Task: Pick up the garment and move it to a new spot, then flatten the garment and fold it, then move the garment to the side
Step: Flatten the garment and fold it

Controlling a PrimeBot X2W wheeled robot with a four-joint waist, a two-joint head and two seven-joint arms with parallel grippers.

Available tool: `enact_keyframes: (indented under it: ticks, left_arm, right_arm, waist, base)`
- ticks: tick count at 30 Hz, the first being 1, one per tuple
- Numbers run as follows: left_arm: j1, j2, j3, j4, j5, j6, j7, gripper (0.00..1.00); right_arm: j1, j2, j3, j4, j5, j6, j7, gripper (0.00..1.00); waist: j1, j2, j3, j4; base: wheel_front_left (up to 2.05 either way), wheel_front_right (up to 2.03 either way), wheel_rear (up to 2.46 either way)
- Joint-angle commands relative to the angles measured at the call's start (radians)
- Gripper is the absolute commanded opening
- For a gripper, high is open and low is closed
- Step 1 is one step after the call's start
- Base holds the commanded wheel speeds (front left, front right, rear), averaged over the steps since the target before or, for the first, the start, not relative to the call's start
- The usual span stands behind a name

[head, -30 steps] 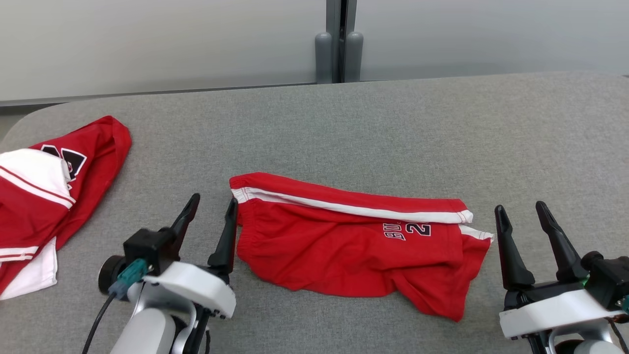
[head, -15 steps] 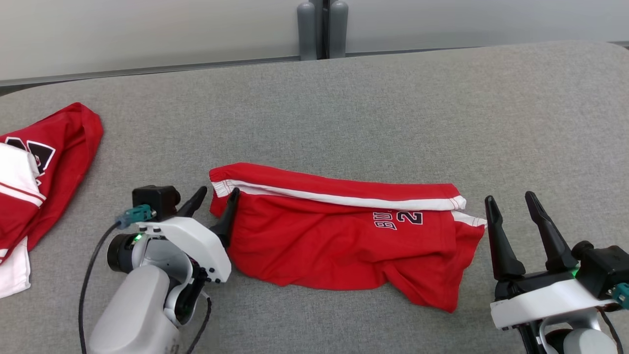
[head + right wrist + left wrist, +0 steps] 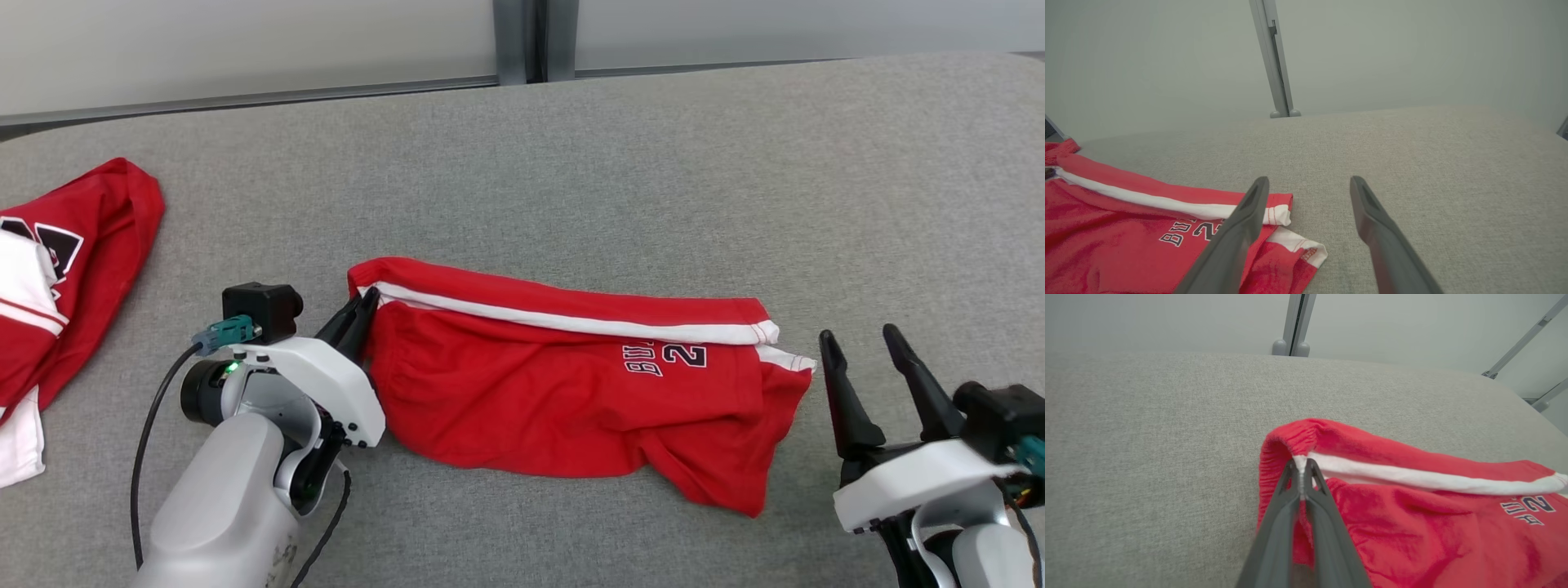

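1. Red jersey shorts with a white side stripe and dark lettering [image 3: 571, 384] lie crumpled lengthwise on the near middle of the table. The gathered waistband faces the robot's left and the leg hems its right.
2. Left gripper [image 3: 366, 304]: in the left wrist view, its two dark fingers are pinched together on the waistband corner of the shorts, where the white stripe ends [image 3: 1301, 473].
3. Right gripper [image 3: 858, 332]: fingers spread apart and holding nothing. It is just beyond the hem end of the shorts and not touching the cloth.
4. Grey fabric-covered table [image 3: 571, 163] carries both garments.
5. A second red-and-white printed garment [image 3: 73, 245] lies bunched at the table's left edge, well apart from the shorts.
6. A grey upright post [image 3: 522, 41] stands behind the table's far edge, against a pale wall.
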Motion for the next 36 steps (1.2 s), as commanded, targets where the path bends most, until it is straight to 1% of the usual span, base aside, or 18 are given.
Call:
enact_keyframes:
  ticks: [1,9,13,14,15,16,17,25,33,36]
  left_arm:
    - [-0.022,0.006,-0.004,0.004,0.002,-0.002,-0.006,0.0]
    - [-0.062,-0.006,-0.034,0.016,-0.006,-0.003,-0.037,0.0]
    - [-0.073,-0.008,-0.047,0.025,-0.012,-0.003,-0.052,0.0]
    - [-0.076,-0.008,-0.051,0.027,-0.012,-0.003,-0.056,0.0]
    - [-0.079,-0.009,-0.053,0.027,-0.012,-0.003,-0.061,0.0]
    - [-0.083,-0.01,-0.056,0.027,-0.012,-0.003,-0.063,0.0]
    - [-0.086,-0.01,-0.059,0.027,-0.013,-0.004,-0.07,0.0]
    - [-0.093,0.006,-0.072,0.002,-0.006,-0.004,-0.112,0.0]
    - [-0.083,0.022,-0.08,-0.034,-0.001,0.007,-0.114,0.0]
    - [-0.085,0.027,-0.08,-0.061,0.005,0.014,-0.13,0.0]
  right_arm:
    - [-0.021,-0.013,0.007,0.018,0.007,0.0,0.012,1.0]
    - [-0.142,-0.091,0.128,0.153,0.073,0.0,0.124,1.0]
    - [-0.191,-0.111,0.18,0.195,0.099,0.0,0.194,1.0]
    - [-0.201,-0.116,0.187,0.203,0.107,0.0,0.206,0.86]
    - [-0.208,-0.121,0.196,0.21,0.116,0.0,0.219,0.47]
    - [-0.215,-0.126,0.202,0.214,0.122,0.0,0.225,0.29]
    - [-0.224,-0.129,0.206,0.216,0.129,0.0,0.228,0.0]
    - [-0.243,-0.157,0.182,0.189,0.176,0.0,0.194,0.0]
    - [-0.234,-0.16,0.147,0.134,0.166,0.0,0.145,0.0]
    - [-0.237,-0.16,0.129,0.095,0.153,0.0,0.099,0.0]
  waist:
    - [0.0,0.0,0.005,0.004]
    - [0.0,0.0,0.039,0.035]
    - [0.0,0.0,0.049,0.048]
    - [0.0,0.0,0.052,0.051]
    - [0.0,0.0,0.054,0.053]
    - [0.0,0.0,0.057,0.055]
    - [0.0,0.0,0.059,0.057]
    - [0.0,0.0,0.067,0.054]
    - [0.0,0.0,0.057,0.043]
    - [0.0,0.0,0.053,0.041]
  base:
    - [0.0,0.0,0.0]
    - [0.0,0.0,0.0]
    - [0.0,0.0,0.0]
    - [0.0,0.0,0.0]
    - [0.0,0.0,0.0]
    - [0.0,0.0,0.0]
    - [0.0,0.0,0.0]
    - [0.0,0.0,0.0]
    - [0.0,0.0,0.0]
    - [0.0,0.0,0.0]
